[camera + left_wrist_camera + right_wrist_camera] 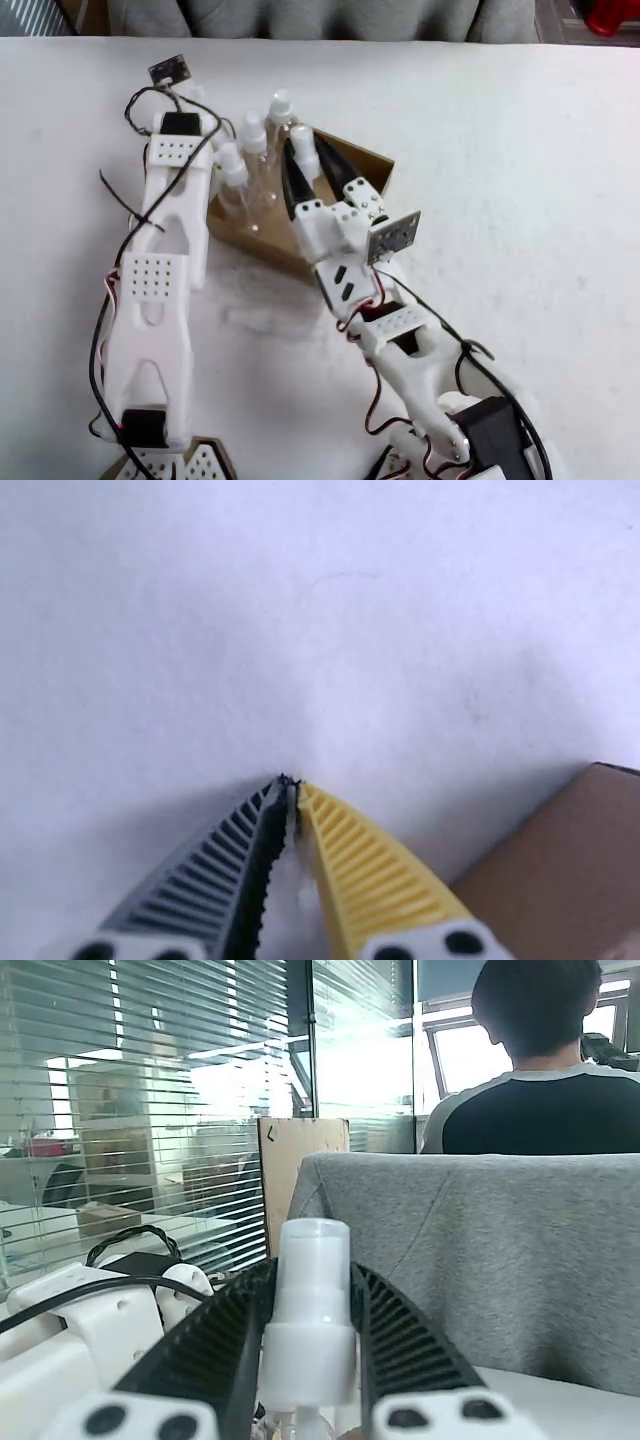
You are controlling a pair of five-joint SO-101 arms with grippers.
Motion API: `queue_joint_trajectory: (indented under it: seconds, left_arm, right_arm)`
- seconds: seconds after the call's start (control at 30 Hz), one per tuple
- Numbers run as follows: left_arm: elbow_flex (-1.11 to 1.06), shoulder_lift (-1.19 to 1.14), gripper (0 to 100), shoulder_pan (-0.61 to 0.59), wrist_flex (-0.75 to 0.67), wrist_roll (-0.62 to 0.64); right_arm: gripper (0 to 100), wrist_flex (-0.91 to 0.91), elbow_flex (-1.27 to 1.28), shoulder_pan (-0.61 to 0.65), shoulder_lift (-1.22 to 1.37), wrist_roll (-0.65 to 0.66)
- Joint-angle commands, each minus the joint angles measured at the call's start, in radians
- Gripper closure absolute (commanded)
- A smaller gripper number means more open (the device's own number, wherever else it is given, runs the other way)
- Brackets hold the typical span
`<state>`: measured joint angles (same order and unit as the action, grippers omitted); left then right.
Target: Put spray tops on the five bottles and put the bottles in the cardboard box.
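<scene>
Jaws of the right gripper [306, 150] were closed on either side of a white spray top [312, 1300], its ribbed black fingers [215, 1345] pressed against the cap. Those of the left gripper [292, 783], one grey and one yellow, were pressed together with only a thin slit between them and held nothing.

The white table [520, 150] took up most of the high view. On it lay the left arm [160, 290], stretched away from its base along one side of the cardboard box [365, 160]. The right arm [420, 350] reached in at an angle from the other side. The left gripper pointed down at bare tabletop, with a corner of the box [570, 860] just beside it.

The box sat between the two arms. Inside it stood the bottle [303, 165] whose top the right gripper pinched. Three more bottles [252, 150], each clear with a white top, stood in a row along the side of the box nearer the left arm.

A faint clear shape [250, 320] lay on the table between the arms, apart from the box. It may have been a fifth bottle on its side, but it was too pale against the white surface to be sure.
</scene>
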<state>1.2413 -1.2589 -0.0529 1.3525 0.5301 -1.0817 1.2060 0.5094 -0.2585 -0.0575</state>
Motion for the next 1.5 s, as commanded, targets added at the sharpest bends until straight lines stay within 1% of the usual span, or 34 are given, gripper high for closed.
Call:
queue_joint_trajectory:
  seconds: [0.0, 0.2, 0.3, 0.77, 0.87, 1.13, 1.27, 1.47]
  left_arm:
    - [0.025, -0.002, 98, -0.001, -0.034, -0.005]
    - [0.025, -0.002, 98, -0.001, -0.035, -0.005]
    - [0.025, -0.002, 98, -0.001, -0.035, -0.005]
    - [0.026, -0.002, 98, -0.001, -0.035, -0.005]
    - [0.028, -0.002, 98, -0.001, -0.035, -0.005]
    - [0.028, -0.002, 98, -0.001, -0.035, -0.005]
    - [0.028, -0.002, 98, -0.002, -0.035, -0.005]
    - [0.028, -0.002, 98, -0.002, -0.035, -0.005]
  right_arm:
    - [98.0, -0.004, -0.006, -0.008, -0.047, 0.008]
    - [92.2, 0.050, -0.008, -0.005, -0.047, 0.000]
    - [93.4, 0.051, -0.014, -0.007, -0.047, 0.000]
    - [93.4, 0.064, -0.014, 0.001, -0.047, 0.006]
    - [93.4, 0.116, -0.014, 0.001, -0.070, 0.003]
    - [93.4, 0.352, -0.014, 0.001, -0.245, -0.003]
    - [93.4, 0.414, -0.014, 0.001, -0.282, -0.003]
    - [93.4, 0.426, -0.008, 0.001, -0.280, -0.003]
